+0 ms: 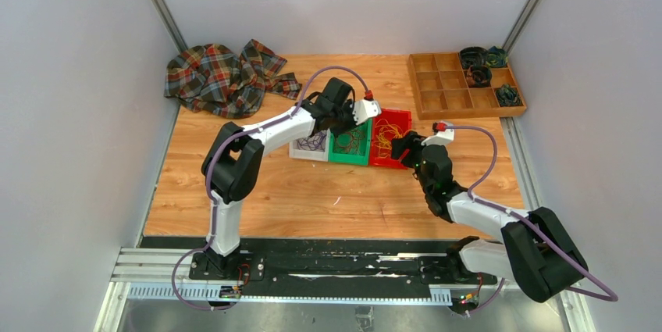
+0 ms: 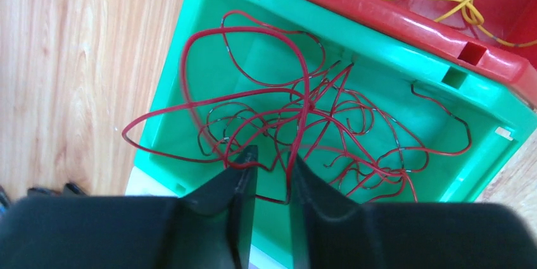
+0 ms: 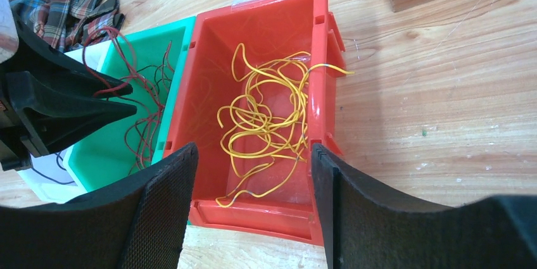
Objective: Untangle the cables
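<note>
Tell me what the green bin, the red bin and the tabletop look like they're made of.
The green bin and the red bin look like moulded plastic with a glossy finish: smooth rims catch bright highlights, and square slots are moulded into the walls. The tabletop looks like wood or wood-grain laminate with a satin finish. Grain lines show, but I cannot tell which it is.

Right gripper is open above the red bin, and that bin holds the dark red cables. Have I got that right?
Not quite. The right gripper is open above the red bin, but that bin holds the yellow cables; the dark red cables lie in the green bin beside it. The right wrist view shows this.
</note>
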Controlling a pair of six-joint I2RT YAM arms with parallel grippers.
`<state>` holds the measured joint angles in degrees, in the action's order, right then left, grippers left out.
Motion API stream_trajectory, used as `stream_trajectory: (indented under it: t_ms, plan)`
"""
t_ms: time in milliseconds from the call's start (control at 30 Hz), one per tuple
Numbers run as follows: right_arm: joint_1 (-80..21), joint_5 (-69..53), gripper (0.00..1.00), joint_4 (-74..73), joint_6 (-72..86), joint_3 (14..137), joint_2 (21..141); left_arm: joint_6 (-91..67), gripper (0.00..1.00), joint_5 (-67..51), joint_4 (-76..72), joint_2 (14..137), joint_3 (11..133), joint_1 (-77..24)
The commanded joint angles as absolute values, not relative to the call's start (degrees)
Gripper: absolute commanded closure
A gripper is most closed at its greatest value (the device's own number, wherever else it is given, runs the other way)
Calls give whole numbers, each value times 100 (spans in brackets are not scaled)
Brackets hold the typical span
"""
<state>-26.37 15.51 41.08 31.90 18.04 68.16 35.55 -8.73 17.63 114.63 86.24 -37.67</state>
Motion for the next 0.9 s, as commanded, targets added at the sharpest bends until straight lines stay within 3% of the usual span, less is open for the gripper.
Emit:
stream_trajectory:
  t_ms: [0,300,533,667,867]
  plan:
    - [-2553,1573,34,4228,3261,1723,6847,3544,67,-804,1636,11412,8649,-3744]
    - [-2540,1573,34,4249,3278,1700,6829,3413,43,-1173,2298,10970,8794,-3740]
    - [-2540,1569,34,4276,3276,1672,6796,3406,28,-2281,4219,10650,9787,-3681]
    - [-2540,1571,34,4293,3279,1648,6777,3531,27,-2863,5360,10929,10859,-3521]
    - [-2531,1556,34,4314,3280,1643,6779,2743,36,-2533,5177,12033,12387,-3140]
